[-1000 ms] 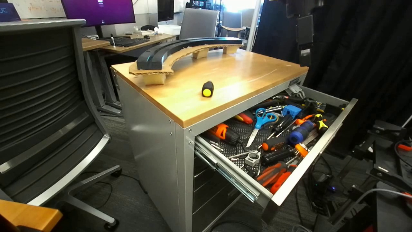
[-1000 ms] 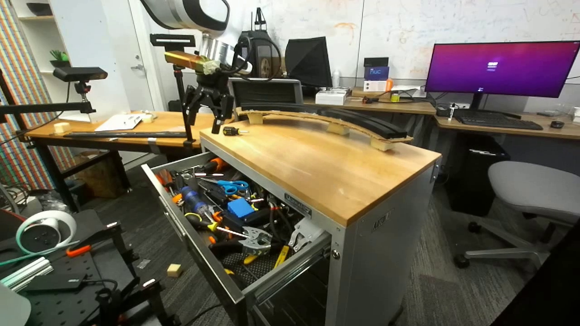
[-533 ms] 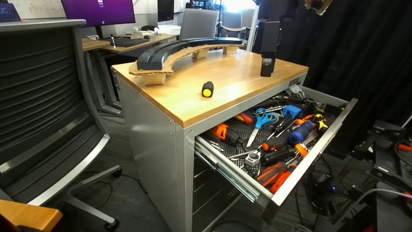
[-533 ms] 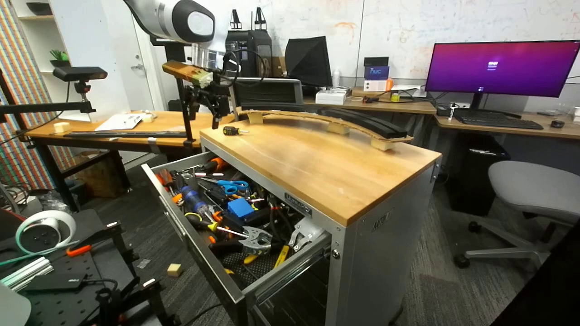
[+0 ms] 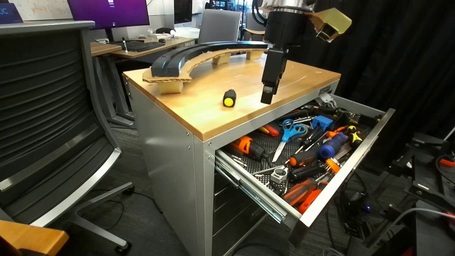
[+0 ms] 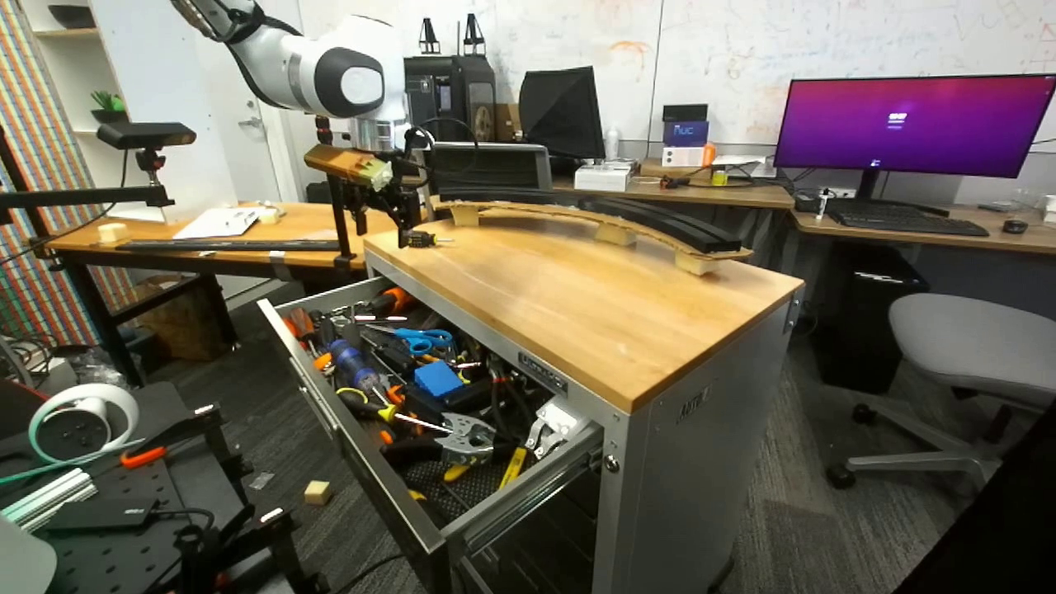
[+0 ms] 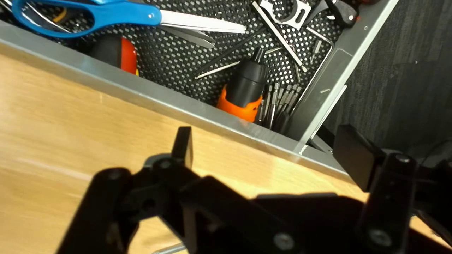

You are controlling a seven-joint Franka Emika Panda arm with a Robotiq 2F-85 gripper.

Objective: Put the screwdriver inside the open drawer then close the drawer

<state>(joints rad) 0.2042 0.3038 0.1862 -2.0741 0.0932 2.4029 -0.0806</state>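
The stubby screwdriver [image 5: 229, 98] lies on the wooden cabinet top, its yellow handle end facing the camera. In an exterior view the screwdriver [image 6: 423, 239] is partly behind my finger. In the wrist view a metal shaft [image 7: 170, 249] shows at the bottom edge; its handle is hidden by the gripper. The grey top drawer [image 5: 350, 163] is pulled out and full of tools; it also shows in an exterior view [image 6: 355, 437] and the wrist view [image 7: 339, 74]. My gripper [image 5: 268, 95] is open and empty, just above the wooden top beside the screwdriver; its fingers [image 7: 270, 151] stand wide apart.
A curved black track [image 5: 209, 48] on cardboard and blocks stands along the back of the top. Blue scissors [image 7: 123, 16] and an orange-black tool [image 7: 243, 91] lie in the drawer. An office chair [image 5: 53, 117] stands beside the cabinet.
My gripper has come down and moved over the wooden top toward the screwdriver, staying open. The screwdriver and the drawer have not moved.
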